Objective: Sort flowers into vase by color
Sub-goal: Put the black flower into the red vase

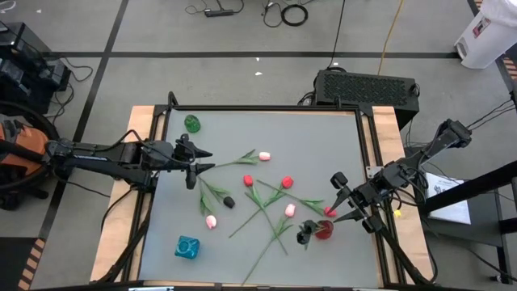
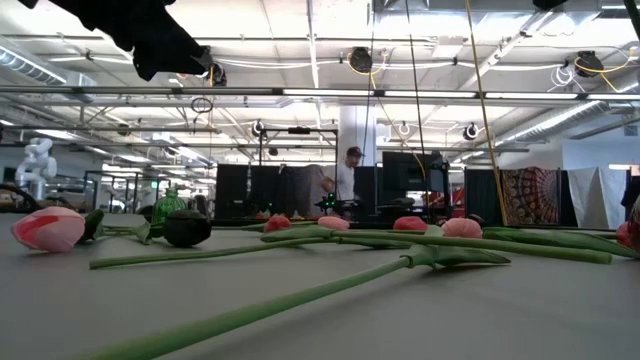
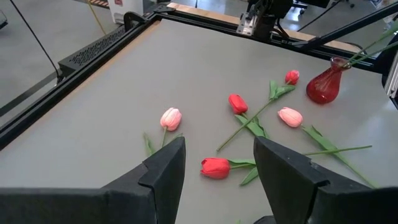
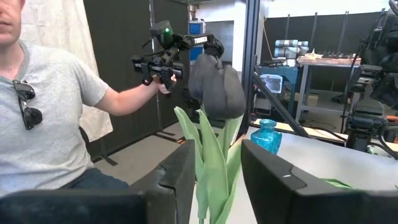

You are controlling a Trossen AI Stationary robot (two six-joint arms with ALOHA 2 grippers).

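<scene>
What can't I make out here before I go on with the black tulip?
Right wrist view: whether the right hand, at table right, truly clamps the black tulip; leaves stand between the fingertips.
High view: its stem, lost at the red vase.
Low view: the right hand, out of frame.
Left hand, open at table left, hides nothing.
</scene>
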